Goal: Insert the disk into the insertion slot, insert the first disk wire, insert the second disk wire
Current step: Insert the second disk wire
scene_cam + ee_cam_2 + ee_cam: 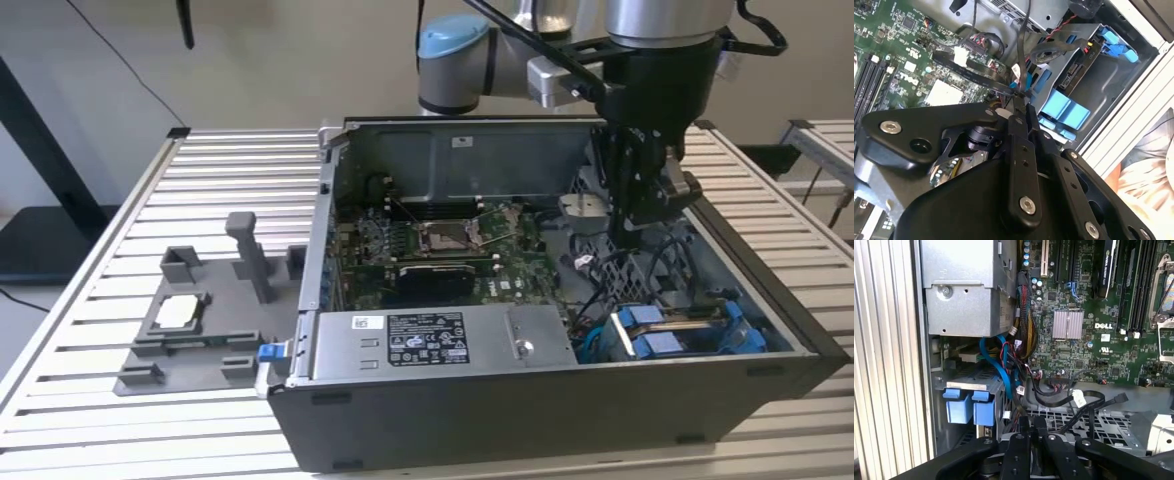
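The disk (683,322), silver in a bright blue frame, lies seated in the insertion slot (747,345) at the front corner of the open computer case, on the exterior view's right. Its blue end tabs (968,409) (1066,111) show in both wrist views. My gripper (630,232) hangs inside the case, behind the disk and beside the motherboard. Its fingers (1015,112) are shut on a thin black disk wire (1021,60), which runs away from the fingertips. In the first wrist view my gripper (1030,426) sits over the perforated case floor, with black wires (1089,399) looped just ahead.
A silver power-supply box (434,343) fills the case's front edge. The green motherboard (427,250) lies in the middle. A grey jig (200,330) with upright posts stands on the slatted table (107,240), on the exterior view's left, bearing a small silver flat part (179,312).
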{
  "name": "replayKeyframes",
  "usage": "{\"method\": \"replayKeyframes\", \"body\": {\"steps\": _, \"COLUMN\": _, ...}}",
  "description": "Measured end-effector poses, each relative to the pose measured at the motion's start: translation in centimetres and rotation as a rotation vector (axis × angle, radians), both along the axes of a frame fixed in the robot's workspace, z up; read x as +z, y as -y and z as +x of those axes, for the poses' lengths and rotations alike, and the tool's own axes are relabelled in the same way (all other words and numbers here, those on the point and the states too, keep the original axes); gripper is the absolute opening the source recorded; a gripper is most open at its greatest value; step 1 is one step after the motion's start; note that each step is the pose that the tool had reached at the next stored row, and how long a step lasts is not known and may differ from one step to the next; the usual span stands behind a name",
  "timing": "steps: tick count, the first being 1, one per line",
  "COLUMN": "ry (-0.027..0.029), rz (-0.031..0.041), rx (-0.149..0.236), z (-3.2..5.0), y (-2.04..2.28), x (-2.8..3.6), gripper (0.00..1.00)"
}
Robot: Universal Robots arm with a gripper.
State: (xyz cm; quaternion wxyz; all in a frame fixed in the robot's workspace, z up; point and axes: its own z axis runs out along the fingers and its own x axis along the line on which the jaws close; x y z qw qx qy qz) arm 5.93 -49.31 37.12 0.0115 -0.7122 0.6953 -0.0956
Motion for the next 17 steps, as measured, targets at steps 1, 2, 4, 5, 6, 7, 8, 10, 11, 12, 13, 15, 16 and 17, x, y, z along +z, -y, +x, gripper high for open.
{"method": "replayKeyframes", "body": {"steps": 1, "ry": 0.0000, "rz": 0.0000, "rx": 0.000, "z": 0.00, "y": 0.00, "x": 0.00, "gripper": 0.16}}
{"method": "replayKeyframes", "body": {"steps": 2, "ry": 0.0000, "rz": 0.0000, "rx": 0.000, "z": 0.00, "y": 0.00, "x": 0.00, "gripper": 0.16}}
{"method": "replayKeyframes", "body": {"steps": 4, "ry": 0.0000, "rz": 0.0000, "rx": 0.000, "z": 0.00, "y": 0.00, "x": 0.00, "gripper": 0.16}}
{"method": "replayKeyframes", "body": {"steps": 5, "ry": 0.0000, "rz": 0.0000, "rx": 0.000, "z": 0.00, "y": 0.00, "x": 0.00, "gripper": 0.16}}
{"method": "replayKeyframes", "body": {"steps": 6, "ry": 0.0000, "rz": 0.0000, "rx": 0.000, "z": 0.00, "y": 0.00, "x": 0.00, "gripper": 0.16}}
{"method": "replayKeyframes", "body": {"steps": 7, "ry": 0.0000, "rz": 0.0000, "rx": 0.000, "z": 0.00, "y": 0.00, "x": 0.00, "gripper": 0.16}}
{"method": "replayKeyframes", "body": {"steps": 8, "ry": 0.0000, "rz": 0.0000, "rx": 0.000, "z": 0.00, "y": 0.00, "x": 0.00, "gripper": 0.16}}
{"method": "replayKeyframes", "body": {"steps": 10, "ry": 0.0001, "rz": 0.0000, "rx": 0.000, "z": 0.00, "y": 0.00, "x": 0.00, "gripper": 0.16}}
{"method": "replayKeyframes", "body": {"steps": 11, "ry": 0.0001, "rz": 0.0000, "rx": 0.000, "z": 0.00, "y": 0.00, "x": 0.00, "gripper": 0.16}}
{"method": "replayKeyframes", "body": {"steps": 12, "ry": 0.0001, "rz": 0.0000, "rx": 0.000, "z": 0.01, "y": 0.00, "x": 0.00, "gripper": 0.16}}
{"method": "replayKeyframes", "body": {"steps": 13, "ry": -0.0020, "rz": 0.0000, "rx": 0.000, "z": 0.09, "y": 0.01, "x": 0.00, "gripper": 0.16}}
{"method": "replayKeyframes", "body": {"steps": 15, "ry": -0.0112, "rz": -0.0001, "rx": 0.000, "z": 0.37, "y": 0.06, "x": 0.01, "gripper": 0.16}}
{"method": "replayKeyframes", "body": {"steps": 16, "ry": -0.0174, "rz": -0.0001, "rx": 0.000, "z": 0.57, "y": 0.11, "x": 0.00, "gripper": 0.16}}
{"method": "replayKeyframes", "body": {"steps": 17, "ry": -0.0246, "rz": 0.0000, "rx": 0.000, "z": 0.80, "y": 0.16, "x": 0.00, "gripper": 0.16}}
